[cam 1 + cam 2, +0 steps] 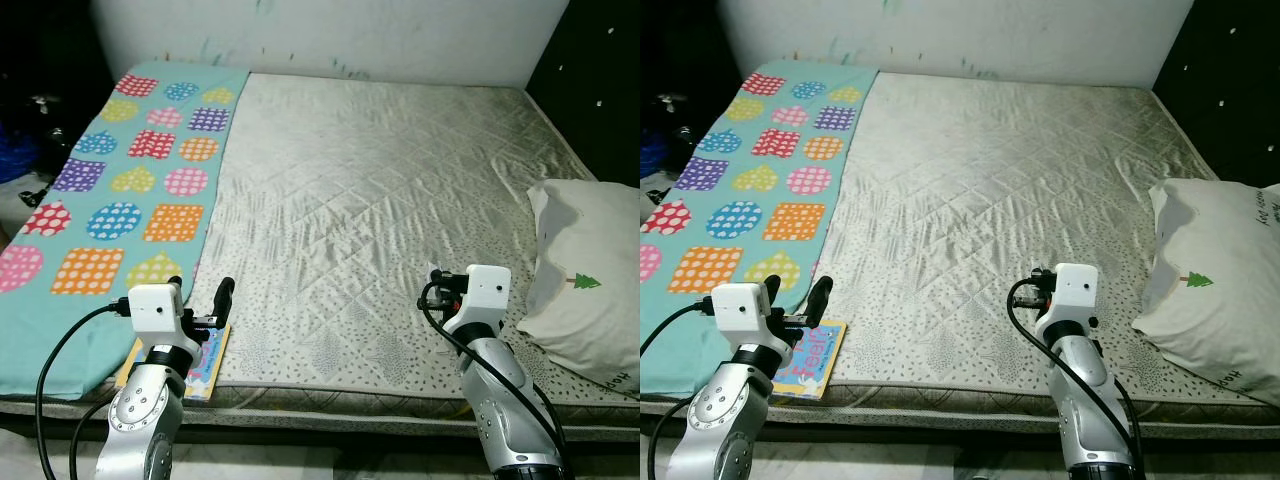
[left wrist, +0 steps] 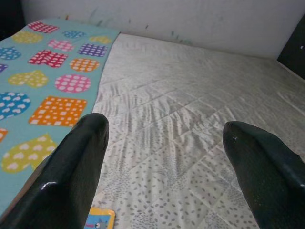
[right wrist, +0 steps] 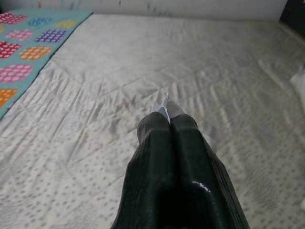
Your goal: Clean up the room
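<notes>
While both arms reach over the near edge of the bed, this is what each view shows:

Left eye view, bed: a big bed [image 1: 380,200] with a pale quilted cover fills the middle.
Left eye view, blanket: a teal blanket [image 1: 110,200] with bright dotted squares and hearts lies along the robot's left side of the bed.
Left eye view, pillow: a white pillow [image 1: 585,290] with a small green tree on it rests on the right side, near the edge.
Left eye view, book: a small colourful book [image 1: 203,365] lies flat at the near edge of the bed, just beside the blanket and right under the left arm.
Left eye view, left gripper: the left gripper [image 1: 215,305] is high above the book.
Right eye view, right gripper: the right gripper [image 1: 1038,282] is high over the bare cover, well apart from the pillow.
Left wrist view, jaws: the two black fingers [image 2: 76,167] stand wide apart with nothing between them; a corner of the book peeks in below.
Right wrist view, jaws: the two fingers [image 3: 157,143] are pressed together, pinching a small bit of white paper [image 3: 164,107] at their tips, over the cover.
</notes>
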Robot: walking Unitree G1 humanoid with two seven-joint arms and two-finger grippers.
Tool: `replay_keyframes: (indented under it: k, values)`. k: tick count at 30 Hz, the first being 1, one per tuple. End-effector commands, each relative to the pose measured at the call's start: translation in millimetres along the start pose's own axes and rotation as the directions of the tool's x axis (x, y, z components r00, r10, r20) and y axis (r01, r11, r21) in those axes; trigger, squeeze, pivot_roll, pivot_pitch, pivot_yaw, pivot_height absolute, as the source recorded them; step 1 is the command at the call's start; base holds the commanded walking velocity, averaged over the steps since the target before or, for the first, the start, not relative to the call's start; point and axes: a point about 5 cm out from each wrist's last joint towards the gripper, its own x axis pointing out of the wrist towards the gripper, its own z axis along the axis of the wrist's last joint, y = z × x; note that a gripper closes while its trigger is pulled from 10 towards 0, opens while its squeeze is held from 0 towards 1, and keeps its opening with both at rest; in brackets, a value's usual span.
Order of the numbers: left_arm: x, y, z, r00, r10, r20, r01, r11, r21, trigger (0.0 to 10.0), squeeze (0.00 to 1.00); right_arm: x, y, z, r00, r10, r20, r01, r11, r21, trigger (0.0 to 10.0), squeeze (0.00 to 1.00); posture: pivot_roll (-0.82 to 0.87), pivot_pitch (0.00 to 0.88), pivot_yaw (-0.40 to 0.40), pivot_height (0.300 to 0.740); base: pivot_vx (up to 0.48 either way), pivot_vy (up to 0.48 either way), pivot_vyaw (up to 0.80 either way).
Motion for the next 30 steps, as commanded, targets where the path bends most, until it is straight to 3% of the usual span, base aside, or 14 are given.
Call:
replay_keyframes:
  k: [1,6,14,18,30]
  values:
    - [-0.2,0.2,0.3,1.000,-0.009,-0.005,0.009,1.000,0.003,10.0,0.00,1.5,2.8,0.6,1.000,0.008,0.004,-0.008,0.998,0.057,10.0,0.00,-0.01,0.119,-0.041,0.740,0.000,0.405,0.00]
    - [0.5,0.2,0.3,1.000,-0.010,-0.005,0.011,1.000,0.003,10.0,0.00,3.7,3.4,3.2,0.999,0.031,0.009,-0.031,1.000,0.004,10.0,0.00,-0.01,0.116,-0.041,0.740,0.000,0.418,0.00]
    - [1.7,-0.6,-0.4,1.000,-0.011,-0.002,0.011,1.000,0.001,10.0,0.00,2.9,6.4,1.2,0.998,0.056,-0.011,-0.055,0.997,0.060,10.0,0.00,-0.01,0.110,-0.046,0.740,0.000,0.473,0.00]
    - [1.6,-0.8,-0.6,1.000,-0.009,-0.001,0.009,1.000,-0.001,10.0,0.00,3.7,6.2,1.9,0.998,0.060,-0.005,-0.059,0.997,0.053,10.0,0.00,-0.01,0.107,-0.049,0.740,0.000,0.480,-0.71]
    - [1.0,-1.0,-1.6,1.000,-0.006,-0.006,0.006,1.000,-0.006,10.0,0.00,4.4,8.9,3.8,0.996,0.089,0.007,-0.089,0.996,0.027,10.0,0.00,-0.01,0.107,-0.052,0.740,0.000,0.480,0.00]
